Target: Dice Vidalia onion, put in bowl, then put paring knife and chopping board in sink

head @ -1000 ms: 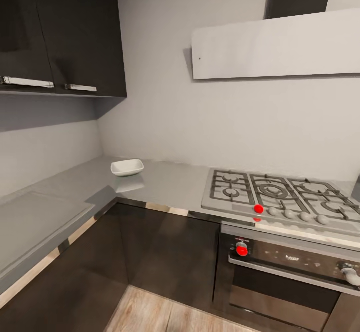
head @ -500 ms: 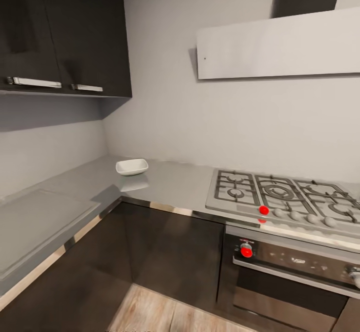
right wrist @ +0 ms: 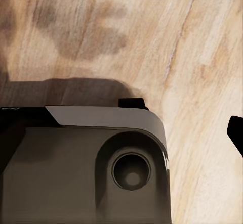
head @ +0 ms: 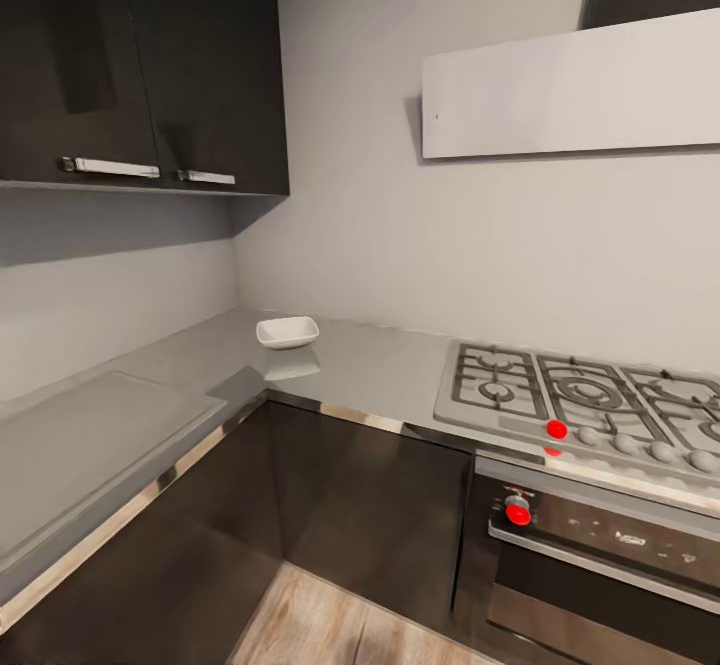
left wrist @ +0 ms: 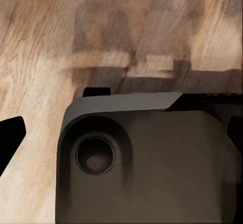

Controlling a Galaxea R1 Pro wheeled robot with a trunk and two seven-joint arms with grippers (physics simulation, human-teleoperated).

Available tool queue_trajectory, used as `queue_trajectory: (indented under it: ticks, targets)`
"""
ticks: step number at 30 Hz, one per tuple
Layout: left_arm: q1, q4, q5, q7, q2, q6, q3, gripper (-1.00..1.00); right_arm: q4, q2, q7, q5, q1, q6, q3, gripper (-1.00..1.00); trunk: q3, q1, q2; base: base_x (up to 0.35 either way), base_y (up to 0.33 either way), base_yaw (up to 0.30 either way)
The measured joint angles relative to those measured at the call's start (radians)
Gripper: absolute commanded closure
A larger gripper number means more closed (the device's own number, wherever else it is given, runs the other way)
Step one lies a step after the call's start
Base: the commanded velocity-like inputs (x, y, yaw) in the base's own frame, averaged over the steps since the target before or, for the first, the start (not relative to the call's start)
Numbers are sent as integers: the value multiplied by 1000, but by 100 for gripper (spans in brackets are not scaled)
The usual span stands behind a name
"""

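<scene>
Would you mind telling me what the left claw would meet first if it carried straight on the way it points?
Probably the robot's own grey base just beneath, with the wooden floor beyond; depth is unclear.

Left wrist camera looking down at the robot's base over a wooden floor

A pale brown wooden floor [left wrist: 40,47] with visible grain takes up the upper part of the view, crossed by a soft dark shadow [left wrist: 131,37]. Below it sits a rounded dark grey housing [left wrist: 167,158] of the robot, with a lighter grey top edge and a round recessed lens-like socket [left wrist: 94,155] set in its face. A black finger [left wrist: 11,138] of the left hand juts in at one edge, over the floor.
</scene>
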Motion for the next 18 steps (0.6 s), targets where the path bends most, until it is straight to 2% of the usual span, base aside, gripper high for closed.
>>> queue_trajectory:
  ticks: [4, 7, 8, 10, 11, 13, 16, 17, 18]
  targets:
    - [0, -116, -1, 2, -4, 121, 0, -100, 0, 0, 1, 0, 0, 0, 0, -100, 0, 0, 0, 0, 0, 2]
    - [0, -291, -1, 2, -5, 294, 0, -100, 0, 0, 1, 0, 0, 0, 0, -100, 0, 0, 0, 0, 0, 0]
    - [0, -327, -1, 2, -5, 321, 0, -100, 0, 0, 1, 0, 0, 0, 0, -100, 0, 0, 0, 0, 0, 0]
    - [-1, -469, -2, 2, -5, 433, -1, -100, 0, 0, 2, 0, 0, 0, 0, -100, 0, 0, 0, 0, 0, 0]
    - [0, -509, -2, 2, -5, 464, -1, -100, 0, -1, 2, 0, 0, 0, 0, -100, 0, 0, 0, 0, 0, 0]
    - [0, -712, -3, 2, -5, 621, -2, -100, 0, -1, 3, 0, 0, 0, 0, -100, 0, 0, 0, 0, 0, 0]
    - [0, -875, -4, 2, -5, 748, -4, -100, 0, -1, 3, 0, 0, 0, 0, -100, 0, 0, 0, 0, 0, 0]
    - [0, -999, -5, 1, -4, 840, -4, -100, 0, -2, 4, 0, 0, 0, 0, -100, 0, 0, 0, 0, 0, 0]
    - [0, -1089, -5, 1, -4, 878, -3, -100, 0, -1, 4, 1, 0, -1, 1, -100, 0, 0, 0, 0, 0, 0]
